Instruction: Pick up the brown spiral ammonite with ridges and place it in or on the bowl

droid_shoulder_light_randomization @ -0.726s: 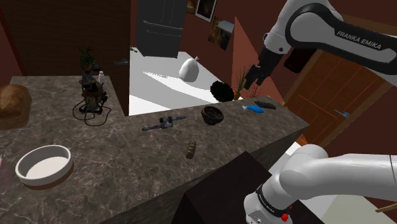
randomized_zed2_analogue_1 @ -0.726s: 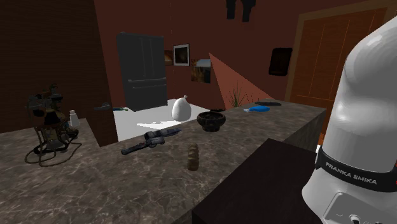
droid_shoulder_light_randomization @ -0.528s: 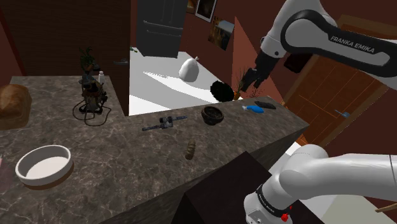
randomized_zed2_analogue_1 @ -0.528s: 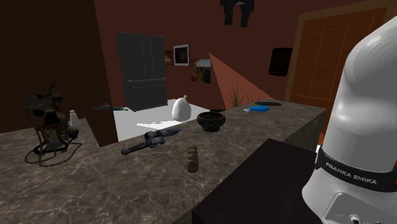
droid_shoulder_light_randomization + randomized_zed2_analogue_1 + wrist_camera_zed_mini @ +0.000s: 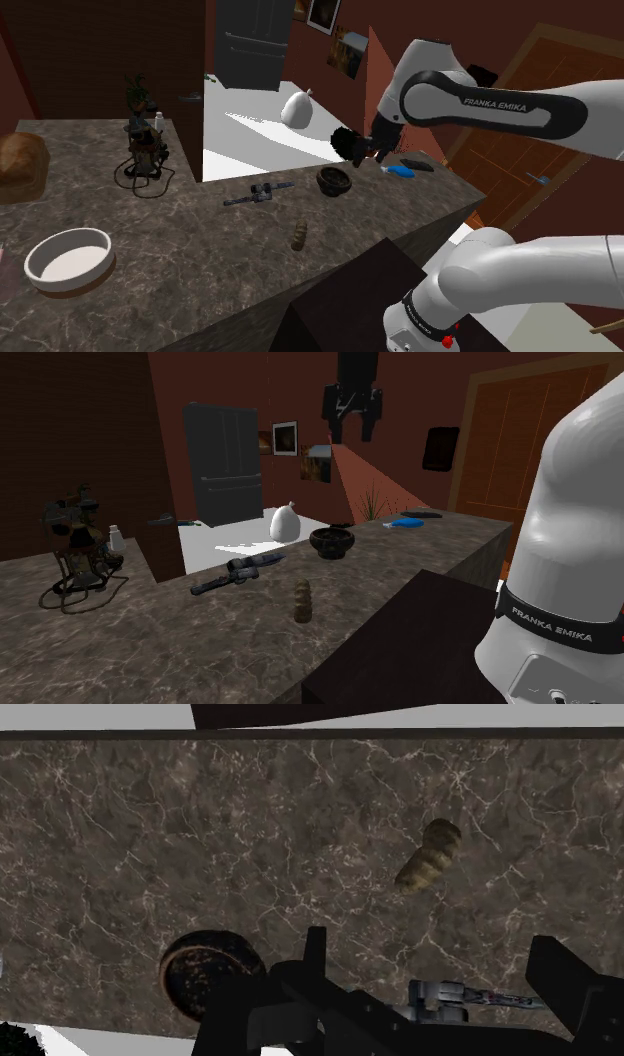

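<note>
Hanging well above the counter (image 5: 200,255), the gripper (image 5: 353,430) is shown at the upper centre of the second exterior view. Its fingers (image 5: 336,424) are spread wide and nothing is held between them. In the shoulder view the gripper (image 5: 366,153) is seen right of centre in the upper half, at the end of the white arm (image 5: 500,100) that enters from the right edge.

The ammonite (image 5: 298,235), brown and ridged, is found on the counter just below that frame's centre, apart from every other thing. In the second exterior view the ammonite (image 5: 303,600) stands on end near the middle of the frame, far below the gripper and slightly to its left. In the wrist view the ammonite (image 5: 428,857) is seen beyond the fingertips, untouched.

A dark bowl (image 5: 334,186) is set on the counter above and right of the ammonite. A white bowl (image 5: 65,286) is set at the lower left of the shoulder view, well apart from it. A dark tool (image 5: 258,193) lies on the counter left of the dark bowl.
</note>
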